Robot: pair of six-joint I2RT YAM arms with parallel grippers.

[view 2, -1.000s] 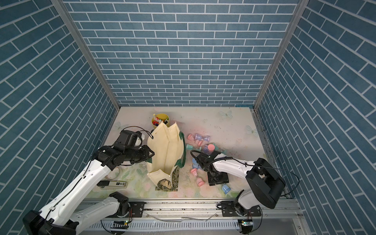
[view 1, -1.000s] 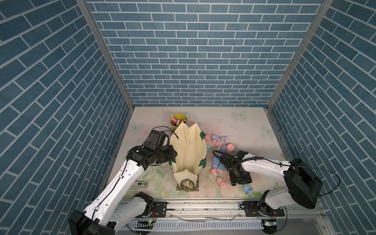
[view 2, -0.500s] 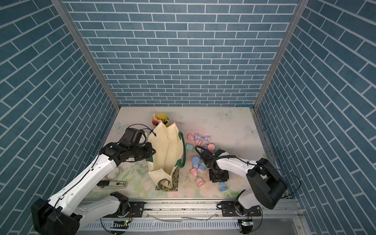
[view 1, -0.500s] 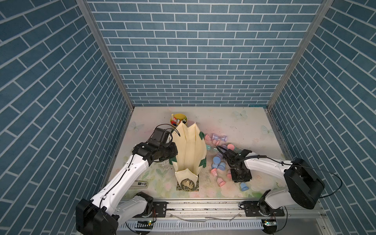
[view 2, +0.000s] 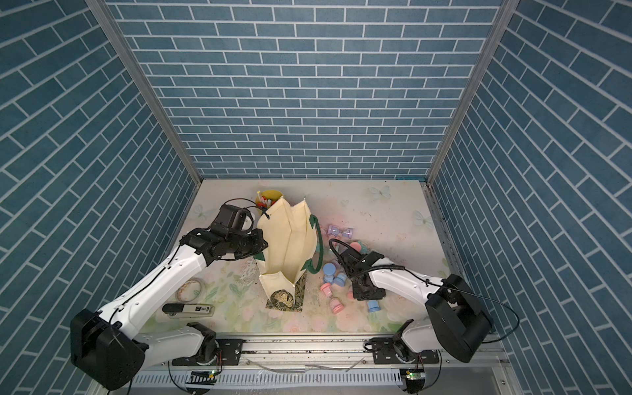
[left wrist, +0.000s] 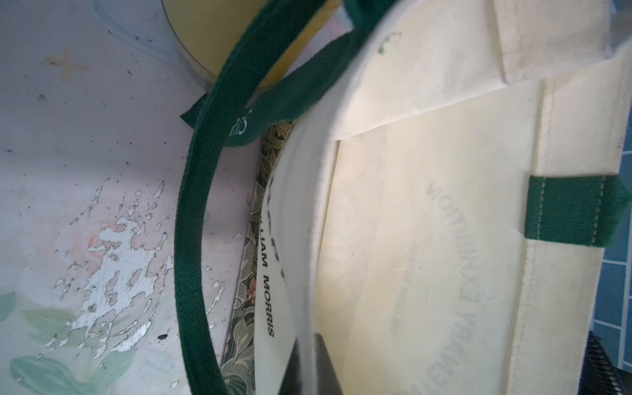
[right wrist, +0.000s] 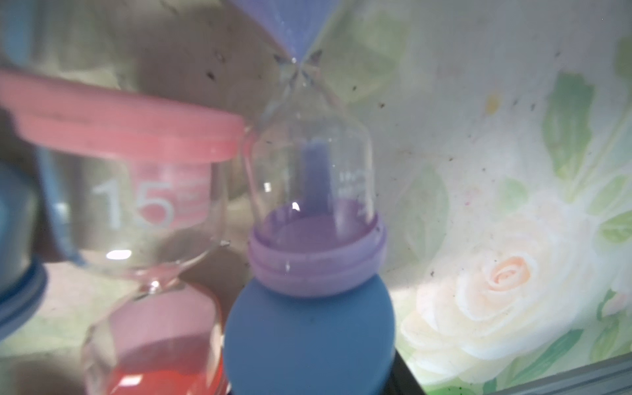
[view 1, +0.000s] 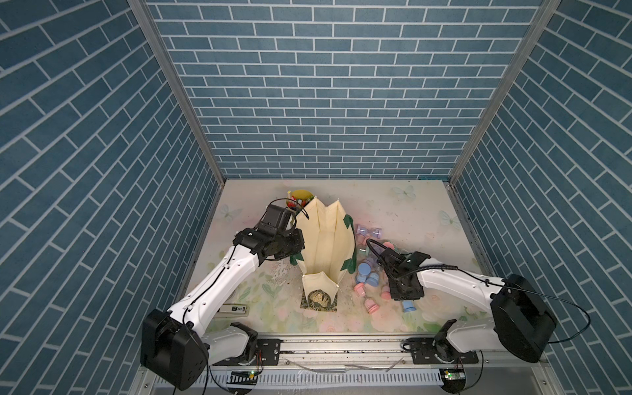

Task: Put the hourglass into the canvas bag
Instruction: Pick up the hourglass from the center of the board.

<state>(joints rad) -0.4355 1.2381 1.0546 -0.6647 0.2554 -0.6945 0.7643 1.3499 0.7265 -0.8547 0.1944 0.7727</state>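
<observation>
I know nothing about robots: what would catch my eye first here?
A tall cream canvas bag stands mid-table inside blue brick-patterned walls, with the left gripper shut on its rim. Beside it, on the robot's right, lies a bright scatter of pink, blue and purple hourglasses.

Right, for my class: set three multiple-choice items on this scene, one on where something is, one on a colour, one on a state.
1. Where is the yellow cup of markers?
A) just beyond the canvas bag's far end
B) inside the bag
C) by the front rail

2. What colour are the bag's handle straps?
A) red
B) dark green
C) black

3. How is the bag?
A) lying flat
B) rolled up
C) standing, mouth open

Answers:
1 A, both top views show the cup past the bag's far end.
2 B, the left wrist view shows green webbing.
3 C, the top views look down into its open mouth.
</observation>
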